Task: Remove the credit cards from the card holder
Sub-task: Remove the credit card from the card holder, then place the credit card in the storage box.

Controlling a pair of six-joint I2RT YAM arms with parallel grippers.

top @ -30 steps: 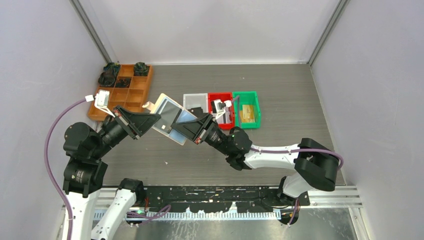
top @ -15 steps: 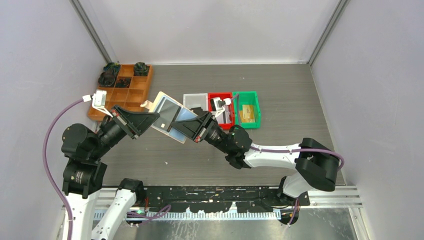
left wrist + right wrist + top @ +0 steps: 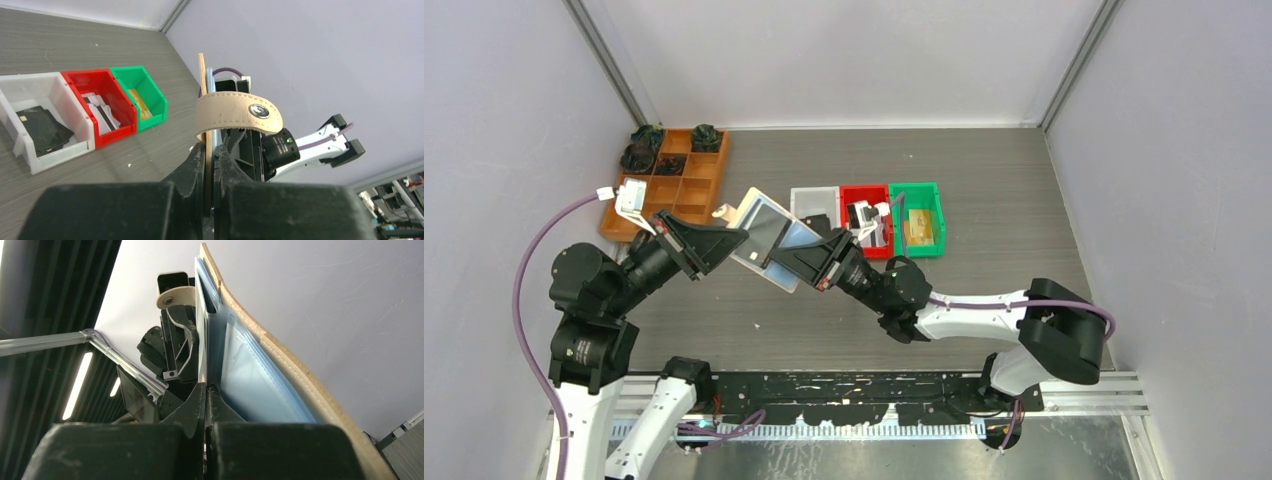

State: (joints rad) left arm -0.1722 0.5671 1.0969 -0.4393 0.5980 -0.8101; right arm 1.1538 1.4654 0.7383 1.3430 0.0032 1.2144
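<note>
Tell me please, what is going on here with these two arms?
Both arms hold the card holder up between them. The left hand is shut on its tan edge, and the right hand is shut on the blue-grey pocket side; whether it pinches a card, I cannot tell. Cards already lie in the bins: a black card in the white bin, pale cards in the red bin, a gold card in the green bin.

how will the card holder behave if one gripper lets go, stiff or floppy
Probably floppy: the card holder bows along its tan cover, and its strap curls over. Its shiny pockets look slick, so a pinch may slip.
</note>
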